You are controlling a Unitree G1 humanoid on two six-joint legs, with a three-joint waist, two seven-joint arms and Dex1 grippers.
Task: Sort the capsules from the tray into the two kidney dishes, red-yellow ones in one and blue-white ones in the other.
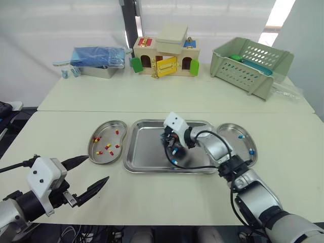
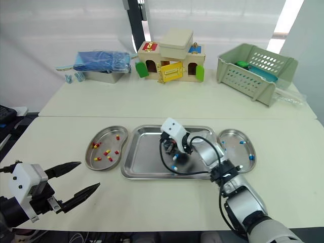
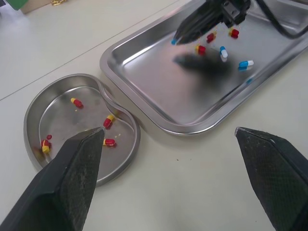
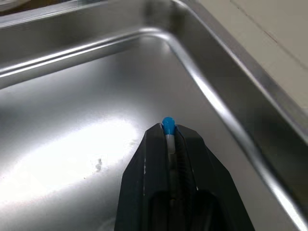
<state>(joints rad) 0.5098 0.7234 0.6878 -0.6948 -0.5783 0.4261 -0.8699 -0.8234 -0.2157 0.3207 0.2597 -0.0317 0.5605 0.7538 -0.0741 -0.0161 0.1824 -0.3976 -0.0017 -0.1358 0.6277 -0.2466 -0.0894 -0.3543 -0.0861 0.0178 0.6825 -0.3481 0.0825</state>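
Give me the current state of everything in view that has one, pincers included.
right pincer, shut on a blue-white capsule, over the tray.
left pincer, open and empty.
tray, holding loose capsules of both colours.
left kidney dish, holding red-yellow capsules.
right kidney dish, holding blue-white capsules.
green basket, standing upright.

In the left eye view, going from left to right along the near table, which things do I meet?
First the left gripper → kidney dish with red-yellow capsules → tray → kidney dish with blue-white capsules.
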